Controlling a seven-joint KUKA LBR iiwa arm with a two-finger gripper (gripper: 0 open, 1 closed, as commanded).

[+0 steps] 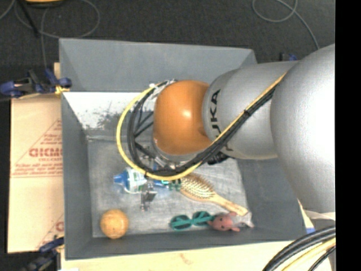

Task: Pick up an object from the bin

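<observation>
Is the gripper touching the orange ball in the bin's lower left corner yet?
Apart. The camera view shows a strip of bare bin floor between the gripper and the orange ball.

You have, in the bin, a ball at 7 o'clock, a hairbrush at 4 o'clock, and sunglasses beside a toy at 5 o'clock.

Blue-white thing half beneath arm

An orange ball lies apart at lower left; a wooden hairbrush, green sunglasses and pink toy cluster at lower right
</observation>
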